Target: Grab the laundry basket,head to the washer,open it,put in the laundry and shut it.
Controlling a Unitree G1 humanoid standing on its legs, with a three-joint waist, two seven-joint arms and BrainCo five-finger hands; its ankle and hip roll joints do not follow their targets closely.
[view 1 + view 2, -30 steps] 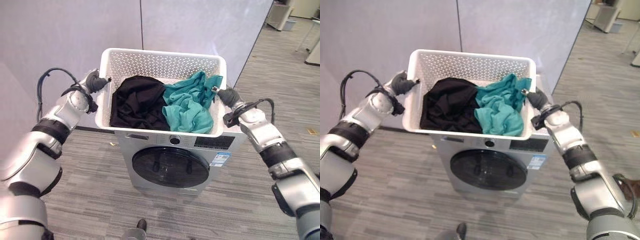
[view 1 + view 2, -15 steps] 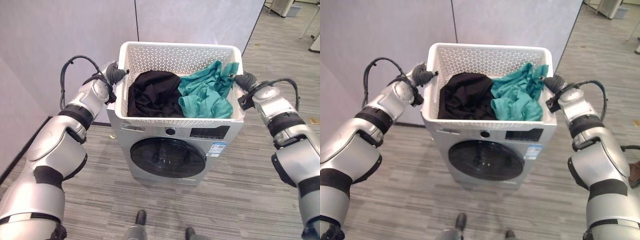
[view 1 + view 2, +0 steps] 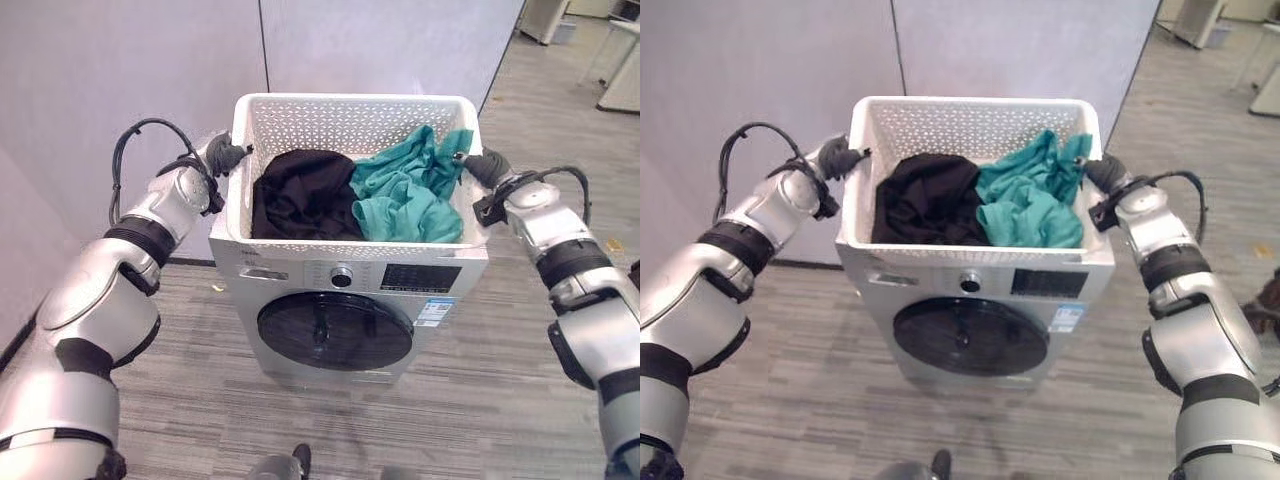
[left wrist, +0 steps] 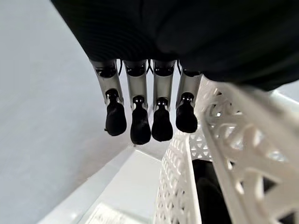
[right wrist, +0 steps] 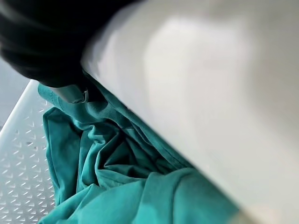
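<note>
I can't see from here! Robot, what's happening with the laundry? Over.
Left hand and right hand at the basket's side rims. Basket is held over the washer, black and teal clothes inside. Washer door shut.

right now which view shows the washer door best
The left eye view: the round dark washer door faces the camera whole, shut, below the laundry basket. The right eye view shows it much the same. The wrist views show basket mesh and clothes instead.
</note>
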